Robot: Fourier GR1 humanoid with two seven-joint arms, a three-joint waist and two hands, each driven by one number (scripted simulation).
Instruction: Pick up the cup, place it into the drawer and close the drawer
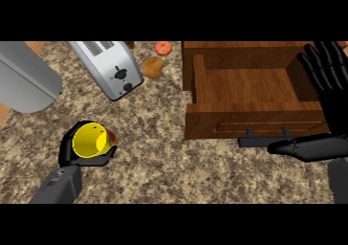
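With the left hand (pixel 83 155) curled around the yellow cup (pixel 90 140) well left of the open drawer (pixel 255 117), the cup may clip the drawer's near wall, or the open right hand (pixel 325 81) resting there.

Speckled counter (pixel 169 158) carries toaster (pixel 110 69), potato (pixel 153 67), tomato (pixel 163 48).

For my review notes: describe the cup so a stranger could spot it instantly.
Start at the open wooden drawer on the right, then cross the speckled counter to the lower left. There the left hand curls round the cup, the only bright yellow thing here.
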